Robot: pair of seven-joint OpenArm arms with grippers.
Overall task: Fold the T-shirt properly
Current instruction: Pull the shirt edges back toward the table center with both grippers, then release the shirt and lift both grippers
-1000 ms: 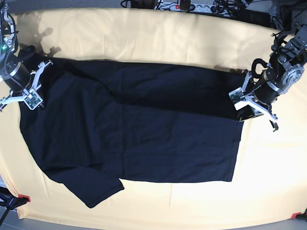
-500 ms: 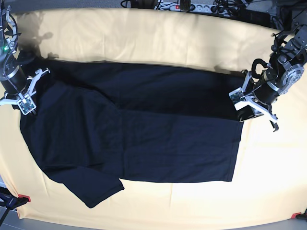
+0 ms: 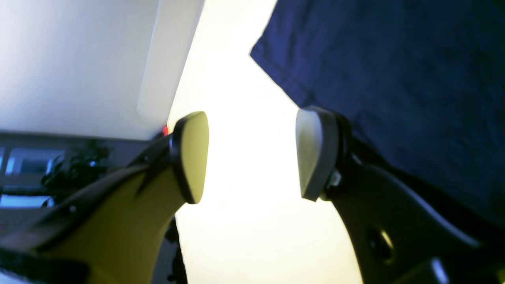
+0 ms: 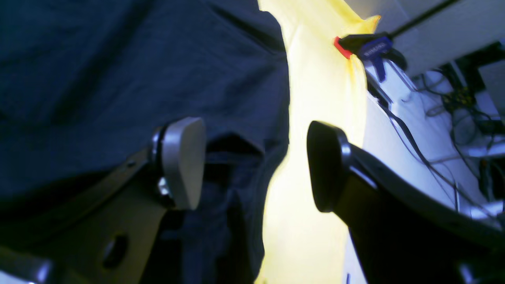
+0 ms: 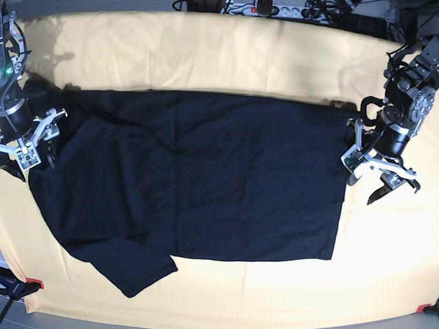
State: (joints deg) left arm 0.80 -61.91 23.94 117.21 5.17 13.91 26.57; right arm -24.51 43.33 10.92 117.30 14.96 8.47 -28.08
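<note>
The black T-shirt (image 5: 199, 178) lies spread flat on the yellow cloth, one sleeve pointing to the front left. My left gripper (image 5: 370, 181) hovers at the shirt's right edge with its jaws open. In the left wrist view this left gripper (image 3: 252, 156) has only yellow cloth between its pads, and the T-shirt (image 3: 394, 79) lies just beside one finger. At the shirt's left edge my right gripper (image 5: 42, 140) is open too. The right wrist view shows the right gripper (image 4: 256, 165) straddling the edge of the T-shirt (image 4: 118, 71) without pinching it.
A yellow cloth (image 5: 226, 55) covers the whole table. Red-tipped clamps hold it at the front corners (image 5: 34, 283) (image 5: 422, 308), and one clamp (image 4: 363, 45) shows in the right wrist view. Cables and a power strip (image 5: 267, 8) lie behind the back edge.
Both grippers have opened and let go of the shirt, which now lies flatter. The left gripper has drawn forward off the right edge; the right gripper has drawn out to the left.
</note>
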